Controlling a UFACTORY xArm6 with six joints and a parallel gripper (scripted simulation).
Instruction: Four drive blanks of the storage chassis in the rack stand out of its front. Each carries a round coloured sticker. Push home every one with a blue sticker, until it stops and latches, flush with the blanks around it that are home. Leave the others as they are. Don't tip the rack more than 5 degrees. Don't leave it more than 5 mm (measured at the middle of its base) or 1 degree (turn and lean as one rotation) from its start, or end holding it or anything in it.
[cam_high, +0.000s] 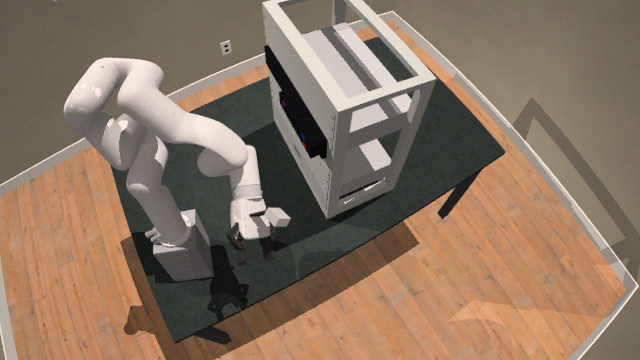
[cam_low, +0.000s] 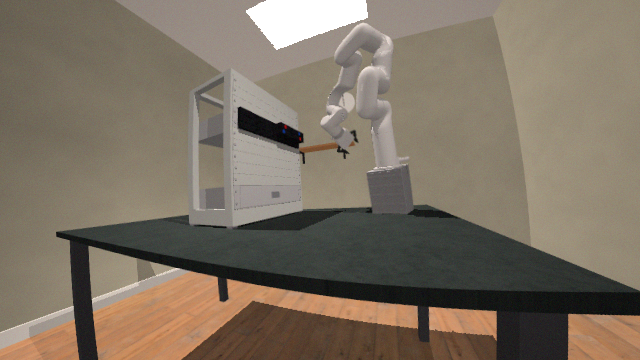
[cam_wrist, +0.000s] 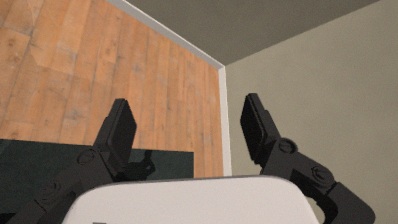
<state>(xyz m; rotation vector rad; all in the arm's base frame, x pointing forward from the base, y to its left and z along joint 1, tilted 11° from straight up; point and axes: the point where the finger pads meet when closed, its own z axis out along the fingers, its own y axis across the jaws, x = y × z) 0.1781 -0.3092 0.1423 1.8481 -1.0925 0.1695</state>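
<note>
The white rack (cam_high: 345, 100) stands on the dark table, and it also shows in the exterior view (cam_low: 245, 155). The black storage chassis (cam_high: 296, 112) sits high in its front face (cam_low: 270, 131). Some blanks at its right end stand out of the front. Small red (cam_low: 285, 126) and blue (cam_low: 283, 132) stickers show there, with another blue (cam_low: 298, 133) and red (cam_low: 300, 138) pair further right. My gripper (cam_high: 254, 249) (cam_low: 348, 143) is open and empty, hanging in the air well away from the rack front, beside the arm's base. In the wrist view the open fingers frame floor, wall and a patch of the dark table.
The arm's grey base block (cam_high: 182, 245) stands on the table edge near the gripper. The rack holds a lower white drawer unit (cam_high: 365, 190) and inner shelves. The wooden floor and a wall corner lie beyond the table edge (cam_wrist: 150, 165).
</note>
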